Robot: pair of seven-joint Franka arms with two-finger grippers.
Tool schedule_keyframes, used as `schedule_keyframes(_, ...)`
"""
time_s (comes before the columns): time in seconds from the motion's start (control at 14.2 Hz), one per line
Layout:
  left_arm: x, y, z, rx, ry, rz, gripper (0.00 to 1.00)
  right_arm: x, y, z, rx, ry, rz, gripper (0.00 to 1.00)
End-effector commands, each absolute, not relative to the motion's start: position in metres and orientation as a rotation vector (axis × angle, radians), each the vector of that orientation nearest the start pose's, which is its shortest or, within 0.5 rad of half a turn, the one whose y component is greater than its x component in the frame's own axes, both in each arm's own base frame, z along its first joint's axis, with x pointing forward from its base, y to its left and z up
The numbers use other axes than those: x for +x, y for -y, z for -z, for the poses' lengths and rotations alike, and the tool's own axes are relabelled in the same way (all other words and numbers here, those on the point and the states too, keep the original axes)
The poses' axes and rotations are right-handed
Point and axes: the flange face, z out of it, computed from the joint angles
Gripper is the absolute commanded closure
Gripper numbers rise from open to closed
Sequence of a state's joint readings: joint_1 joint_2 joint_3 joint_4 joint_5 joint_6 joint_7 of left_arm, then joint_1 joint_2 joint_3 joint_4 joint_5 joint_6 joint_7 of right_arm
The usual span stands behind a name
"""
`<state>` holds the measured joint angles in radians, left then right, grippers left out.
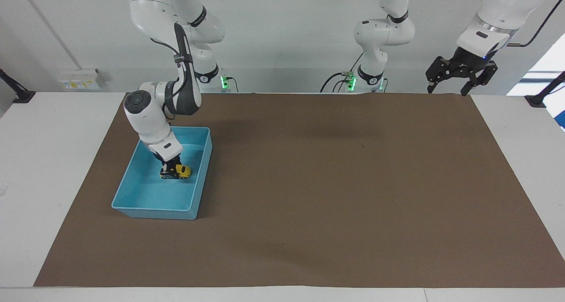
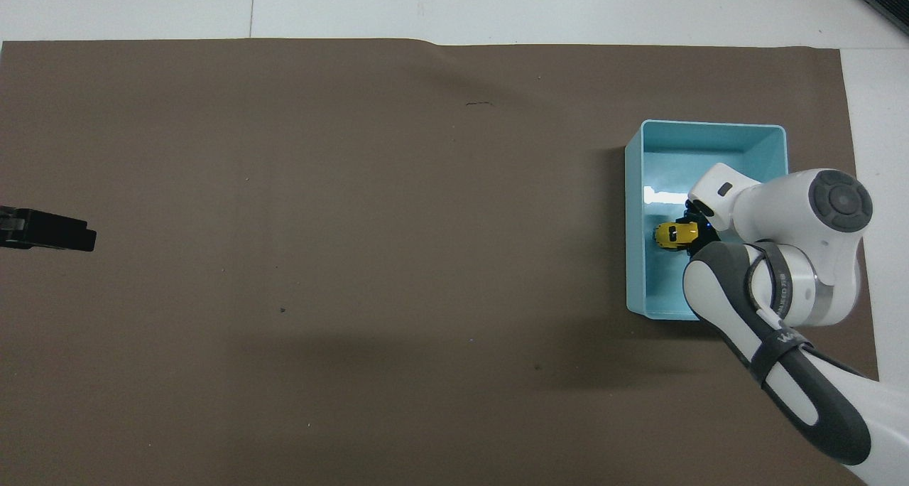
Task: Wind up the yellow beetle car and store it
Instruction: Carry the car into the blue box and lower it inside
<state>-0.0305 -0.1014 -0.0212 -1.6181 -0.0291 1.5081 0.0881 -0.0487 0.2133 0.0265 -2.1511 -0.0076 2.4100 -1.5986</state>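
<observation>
I have the right pincer (image 1: 170,171) down inside the light blue bin (image 1: 201,178), clamped on the tail of the yellow beetle car (image 1: 182,171). The car sits low in the bin, about midway along its length and toward the wall that faces the middle of the bench (image 1: 26,160); from the facing view I cannot tell whether its wheels touch the bin floor yet. In the overhead view the nose of the car (image 2: 669,234) points at that same wall and stands just beside it.

The step in hand, as I judge it, is the set-down. To do it well I would lower straight and slowly until the wheels bear on the floor, keep the car level, and only then let go, opening just enough to free the body. If the spring is wound, the car may run forward on release, so its nose close to the wall is useful: it has little room to build speed. I would lift out vertically, clear of the rim.

The left pincer (image 1: 459,74) waits high over the bench edge at the left arm's end, fingers spread wide and empty.
</observation>
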Motion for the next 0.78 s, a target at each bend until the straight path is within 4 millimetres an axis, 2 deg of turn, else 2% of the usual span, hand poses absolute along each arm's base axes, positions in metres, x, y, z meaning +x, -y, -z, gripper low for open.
schedule_keyframes(0.0, 0.507, 0.026, -0.65, -3.153, -0.193, -0.05, 0.0, 0.567, 0.015, -0.302, 2.153, -2.23, -0.06, 0.75)
schedule_keyframes(0.14, 0.506, 0.028, -0.651, -3.155, -0.126, -0.049, 0.0, 0.567, 0.016, -0.303, 2.153, -2.227, -0.061, 0.67)
schedule_keyframes(0.21, 0.505, 0.028, -0.65, -3.155, -0.125, -0.051, 0.0, 0.567, 0.016, -0.303, 2.156, -2.226, -0.059, 0.67)
schedule_keyframes(0.28, 0.504, 0.026, -0.649, -3.155, -0.132, -0.053, 0.0, 0.567, 0.016, -0.302, 2.158, -2.225, -0.058, 0.6)
schedule_keyframes(0.35, 0.504, 0.025, -0.65, -3.156, -0.121, -0.051, 0.0, 0.567, 0.016, -0.302, 2.16, -2.224, -0.058, 0.49)
schedule_keyframes(0.42, 0.504, 0.029, -0.65, -3.155, -0.128, -0.049, 0.0, 0.567, 0.016, -0.302, 2.175, -2.212, -0.058, 0.31)
schedule_keyframes(0.56, 0.504, 0.037, -0.652, -3.155, -0.147, -0.052, 0.0, 0.567, 0.016, -0.302, 2.177, -2.212, -0.056, 0.1)
schedule_keyframes(0.64, 0.505, 0.035, -0.653, -3.156, -0.14, -0.044, 0.0, 0.566, 0.016, -0.302, 2.183, -2.211, -0.052, 0.03)
schedule_keyframes(0.71, 0.505, 0.031, -0.653, -3.156, -0.128, -0.047, 0.0, 0.567, 0.016, -0.302, 2.182, -2.209, -0.055, 0.0)
